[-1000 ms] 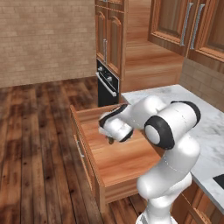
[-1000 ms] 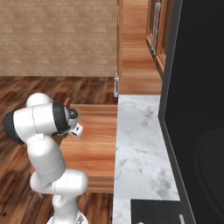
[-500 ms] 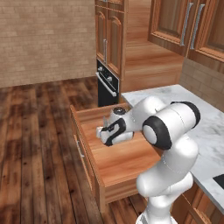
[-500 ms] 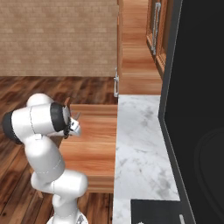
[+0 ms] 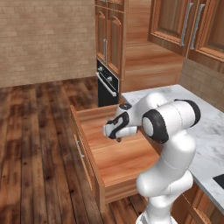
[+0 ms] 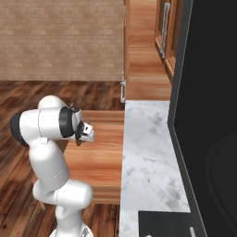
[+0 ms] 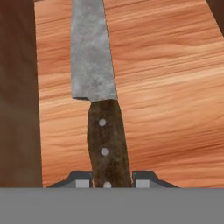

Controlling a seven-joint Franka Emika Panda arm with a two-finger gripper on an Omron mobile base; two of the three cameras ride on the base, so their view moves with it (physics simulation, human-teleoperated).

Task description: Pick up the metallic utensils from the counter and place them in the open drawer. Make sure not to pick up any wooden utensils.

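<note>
My gripper (image 7: 109, 181) is shut on the dark riveted handle of the kitchen knife (image 7: 107, 140), and the silver blade reaches away over the light-brown floor of the open drawer (image 7: 175, 87). In the left base view the gripper (image 5: 113, 130) hangs over the middle of the drawer (image 5: 122, 159), a little above its floor. From the right base view the gripper (image 6: 88, 134) sits over the drawer (image 6: 99, 159), beside the marble counter (image 6: 148, 157). The wooden utensils are out of view.
A dark drawer wall (image 7: 17, 96) runs close along the blade's left. A black oven (image 5: 107, 83) and tall wooden cabinets stand beyond the drawer. The marble counter (image 5: 210, 131) lies to the right, with a black cooktop corner (image 6: 162, 224). Wood floor lies to the left.
The hand has turned and levelled slightly over the drawer, with the knife still held. The base and the drawer have not moved.
</note>
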